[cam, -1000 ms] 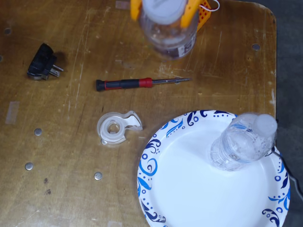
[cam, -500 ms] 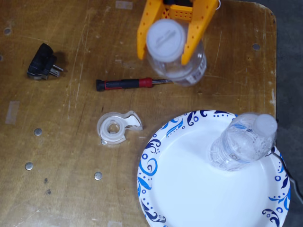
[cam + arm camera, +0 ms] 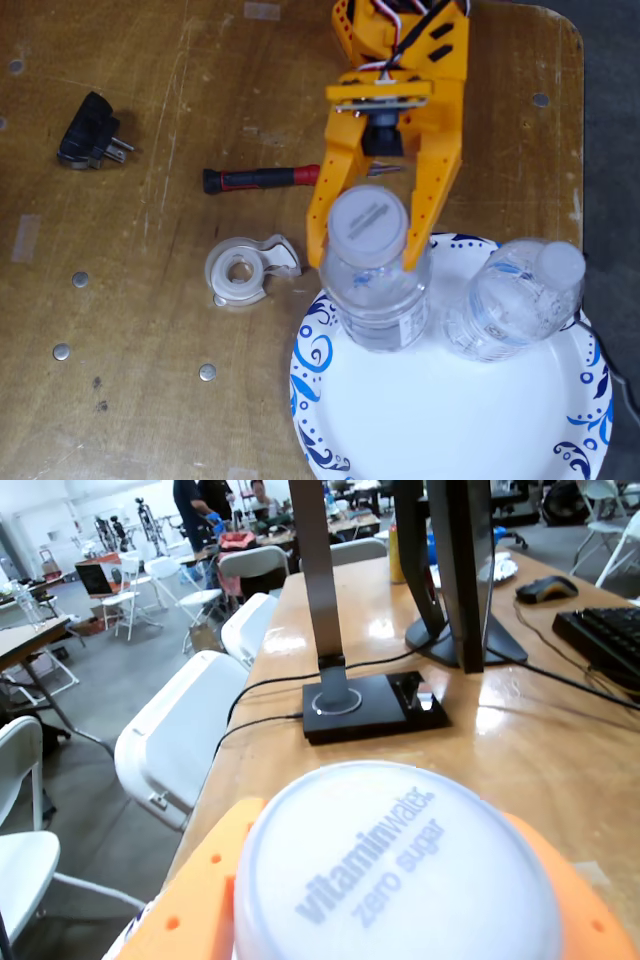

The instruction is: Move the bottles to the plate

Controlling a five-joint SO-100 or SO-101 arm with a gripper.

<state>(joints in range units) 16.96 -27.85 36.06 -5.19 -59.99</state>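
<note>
In the fixed view my orange gripper (image 3: 367,262) reaches down from the top. Its two fingers (image 3: 322,225) press both sides of a clear ribbed bottle (image 3: 378,300) just below the white cap. That bottle is held in the air over the upper left rim of the white plate (image 3: 440,420) with blue swirls. A second clear bottle (image 3: 510,300) with a white cap stands on the plate's upper right part, apart from the gripper. In the wrist view the held bottle's cap (image 3: 395,880), printed "vitaminwater zero sugar", fills the bottom between the orange fingers (image 3: 190,900).
A clear round tape dispenser (image 3: 240,272) lies just left of the plate. A red-and-black screwdriver (image 3: 260,179) and a black plug adapter (image 3: 88,132) lie further up and left. The table's edge runs close on the right. The wrist view shows monitor stands (image 3: 370,705) and chairs beyond.
</note>
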